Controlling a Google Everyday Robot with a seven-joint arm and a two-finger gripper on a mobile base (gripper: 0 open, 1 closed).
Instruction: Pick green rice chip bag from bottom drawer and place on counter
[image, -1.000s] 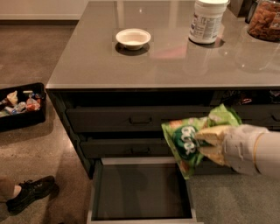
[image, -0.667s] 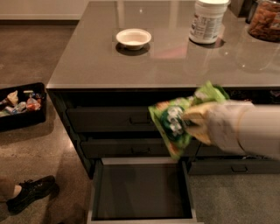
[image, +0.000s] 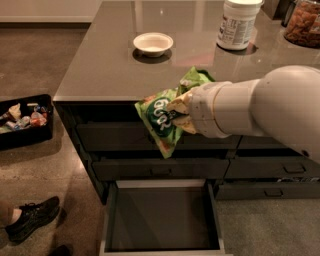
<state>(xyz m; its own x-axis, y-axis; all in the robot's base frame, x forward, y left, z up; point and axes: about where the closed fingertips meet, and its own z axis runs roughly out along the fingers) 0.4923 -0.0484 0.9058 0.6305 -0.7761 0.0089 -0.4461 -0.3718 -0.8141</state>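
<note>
The green rice chip bag (image: 162, 117) hangs in the air at the counter's front edge, above the open bottom drawer (image: 162, 220), whose dark floor is bare. My gripper (image: 181, 112) is shut on the bag's middle, and the white arm reaches in from the right. The bag's lower tip hangs in front of the top drawer front; its upper end overlaps the counter (image: 110, 65) edge. The fingers are visible in front of the crinkled bag.
On the counter stand a small white bowl (image: 153, 43), a white jar (image: 239, 23) and a container of orange snacks (image: 303, 22). A black bin of snack packets (image: 22, 120) sits on the floor at left. A person's black shoe (image: 31, 217) is at bottom left.
The arm has lifted the bag up and to the left, from in front of the drawer fronts to the level of the counter's edge.
</note>
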